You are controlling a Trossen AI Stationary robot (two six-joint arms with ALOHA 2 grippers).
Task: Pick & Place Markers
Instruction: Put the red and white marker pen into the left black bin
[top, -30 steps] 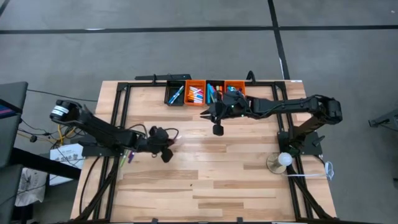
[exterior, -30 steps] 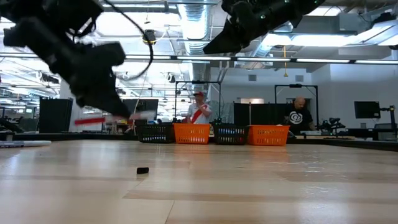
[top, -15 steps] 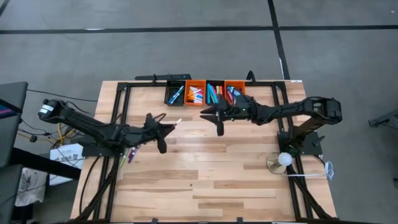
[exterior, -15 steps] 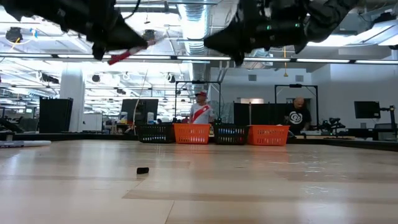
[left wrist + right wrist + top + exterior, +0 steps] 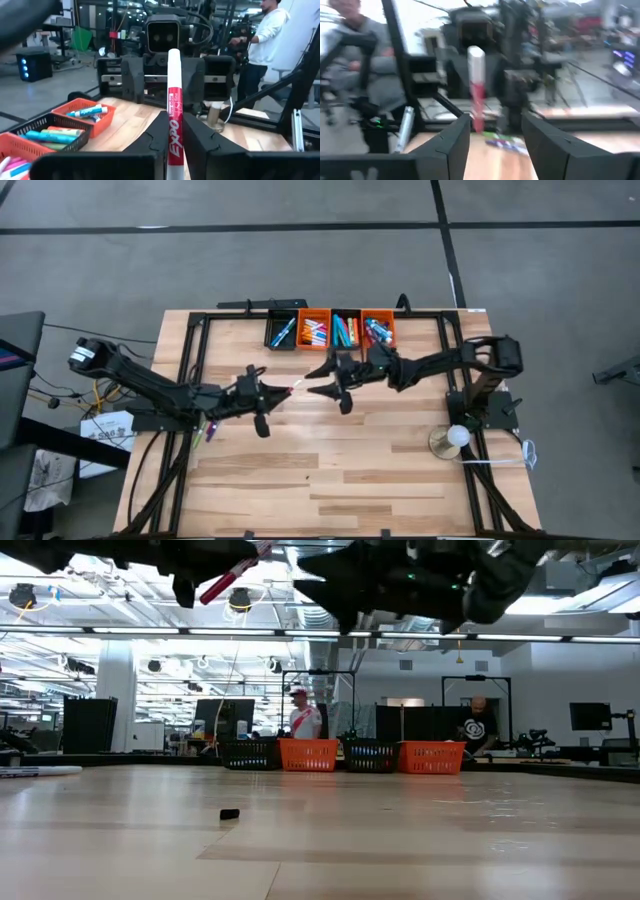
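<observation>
We see a red-and-white marker (image 5: 173, 105) pinched between the fingers of the left tool (image 5: 268, 392), held in the air above the middle of the worktop (image 5: 330, 470), its white end pointing toward the right arm. In the low view the marker (image 5: 232, 573) sits tilted high over the surface. The right tool (image 5: 322, 381) faces it from the other side, just beside the marker's tip, its two fingers spread apart; in the right wrist view the marker (image 5: 476, 85) stands between those fingers (image 5: 451, 140), and we cannot tell whether they touch it. At the far edge of the worktop we find a row of four small bins (image 5: 331, 331), black and orange by turns, filled with further markers (image 5: 315, 333) in mixed colours. A small dark object (image 5: 229, 813) lies alone on the wood. Beyond the worktop, a person in a white top (image 5: 300, 720) stands behind the bins.
</observation>
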